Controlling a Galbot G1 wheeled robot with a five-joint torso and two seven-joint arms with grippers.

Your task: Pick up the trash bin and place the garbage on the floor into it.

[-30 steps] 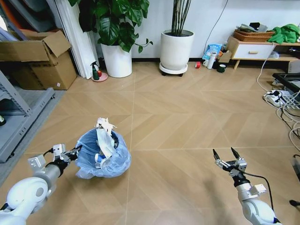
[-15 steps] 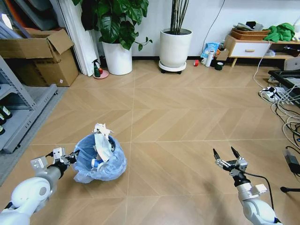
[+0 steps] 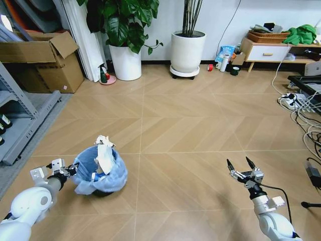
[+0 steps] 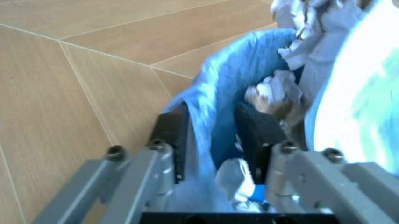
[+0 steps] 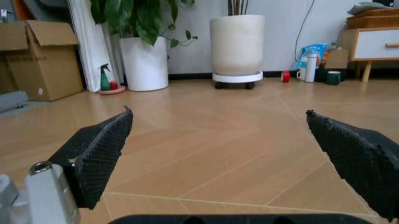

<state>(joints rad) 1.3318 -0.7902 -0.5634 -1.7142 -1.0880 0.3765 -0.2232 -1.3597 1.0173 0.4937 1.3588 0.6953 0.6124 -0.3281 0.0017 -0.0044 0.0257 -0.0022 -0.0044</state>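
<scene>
On the floor [image 3: 200, 130] at lower left of the head view, the trash bin [image 3: 100, 170] sits with its blue bag spilling over the rim and white paper wads [image 3: 104, 150] poking out on top. My left gripper [image 3: 70, 169] is at the bin's rim on the side nearest me, opening to let go of it. My right gripper [image 3: 241, 165] hovers low at lower right, fingers spread, nothing between them. No loose litter on the planks near me; by my reading the collecting step looks done or close to it. Open floor ahead and between my arms. Cables [image 3: 306, 115] crowd the right edge, a metal rack [image 3: 20, 118] the left, plant pots [image 3: 188, 50] along the far wall.

Left wrist view: my two pads straddle the bin's wall, one outside [image 4: 171, 140], one inside [image 4: 255, 137], blue bag [image 4: 249, 70] loose between. Crumpled paper [image 4: 277, 91] inside, just past the inner pad. Grip is loosening.

Right wrist view: both fingertips [image 5: 103, 149] wide apart, bare planks [image 5: 218, 140] beyond. Room to sweep forward; the wheeled white pot [image 5: 237, 46] stands well apart.
</scene>
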